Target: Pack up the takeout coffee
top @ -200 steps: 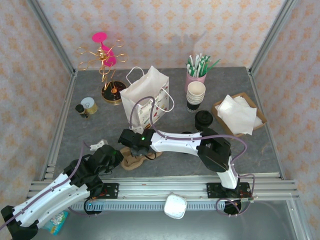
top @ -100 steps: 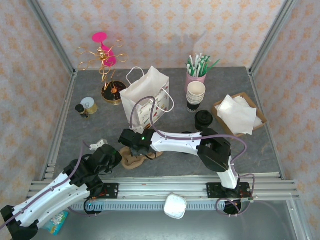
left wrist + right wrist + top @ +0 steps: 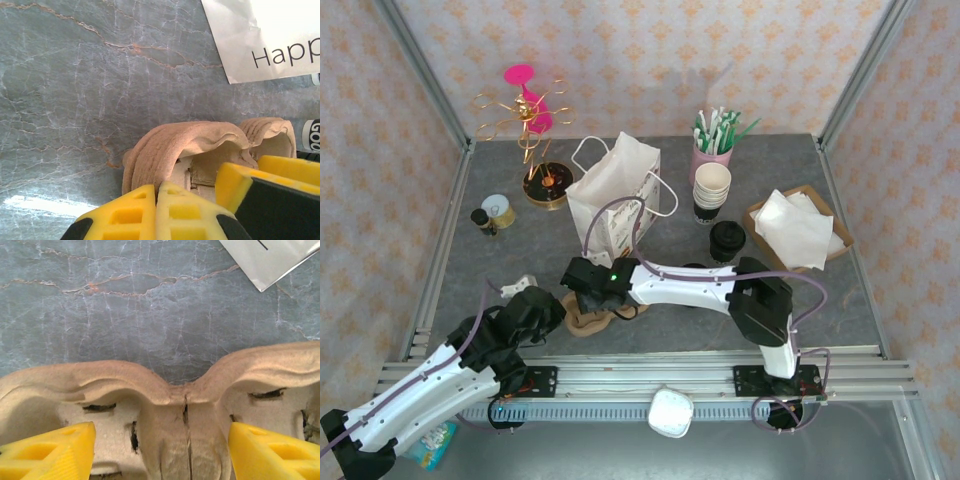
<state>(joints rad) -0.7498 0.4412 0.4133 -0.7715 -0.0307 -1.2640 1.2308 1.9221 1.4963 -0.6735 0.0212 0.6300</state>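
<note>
Grey desk (image 3: 820, 300); paper bag (image 3: 615, 195) upright at the back. Pulp carrier (image 3: 582, 318) sits near me, long axis crosswise. Takeout coffee (image 3: 727, 241) stands lidded, well right of the carrier, nearer my right arm. Right jaws wide and empty, straddling the carrier's ridge. Left jaws pressed together at its end, nothing visibly held.
</note>
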